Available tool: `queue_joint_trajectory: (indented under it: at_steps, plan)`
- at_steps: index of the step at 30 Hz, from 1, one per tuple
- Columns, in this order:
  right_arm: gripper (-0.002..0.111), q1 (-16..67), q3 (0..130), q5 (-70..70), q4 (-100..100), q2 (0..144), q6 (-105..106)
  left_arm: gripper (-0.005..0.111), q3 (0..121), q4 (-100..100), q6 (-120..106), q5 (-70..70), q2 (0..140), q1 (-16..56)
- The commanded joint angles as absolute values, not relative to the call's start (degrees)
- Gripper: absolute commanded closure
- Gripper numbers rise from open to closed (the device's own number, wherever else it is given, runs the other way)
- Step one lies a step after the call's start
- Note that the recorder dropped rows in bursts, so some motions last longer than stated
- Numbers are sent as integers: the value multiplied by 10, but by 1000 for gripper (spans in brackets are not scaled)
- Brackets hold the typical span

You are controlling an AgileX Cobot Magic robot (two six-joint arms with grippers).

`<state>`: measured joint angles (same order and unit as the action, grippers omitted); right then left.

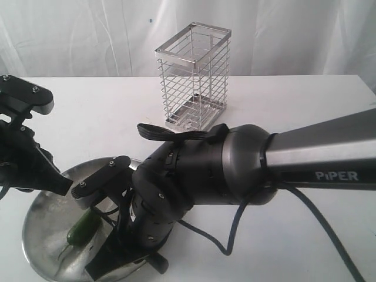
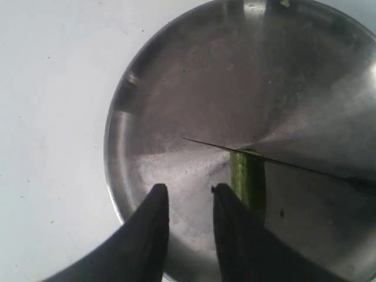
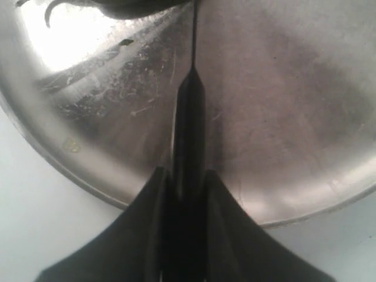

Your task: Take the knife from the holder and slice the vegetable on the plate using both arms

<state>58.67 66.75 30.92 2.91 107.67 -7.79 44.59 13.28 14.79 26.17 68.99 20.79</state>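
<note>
The steel plate lies at the front left of the table. On it rests the green chili. My right gripper is shut on the black handle of the knife, reaching across over the plate. In the left wrist view the blade shows as a thin line lying across the end of the chili. My left gripper hovers open over the plate. Nothing sits between its fingers, and the chili lies just beside one finger. The holder stands at the back, with nothing in it.
The bulky right arm, lettered PiPER, stretches from the right edge across the table front, trailing cables. The left arm stands at the left edge. A small green bit lies near the plate's rim. White cloth hangs behind.
</note>
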Motion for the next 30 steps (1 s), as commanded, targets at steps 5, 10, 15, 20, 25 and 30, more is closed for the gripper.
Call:
queue_joint_trajectory:
  at_steps: [5, 10, 15, 20, 25, 30]
  plan:
    - [108, 583, 667, 305, 30, 1075, -78, 66, 446, 129, 152, 266, 687, 207]
    - [108, 583, 667, 305, 30, 1074, -78, 66, 446, 129, 152, 265, 687, 207]
    - [108, 583, 667, 305, 30, 1062, -77, 66, 446, 129, 152, 265, 687, 207]
    - [108, 583, 667, 305, 31, 1045, -77, 66, 446, 129, 152, 261, 687, 207]
    - [108, 583, 667, 309, 33, 1040, -77, 66, 446, 129, 152, 256, 687, 207]
    - [108, 594, 667, 306, 54, 1049, -74, 66, 446, 129, 152, 256, 687, 207]
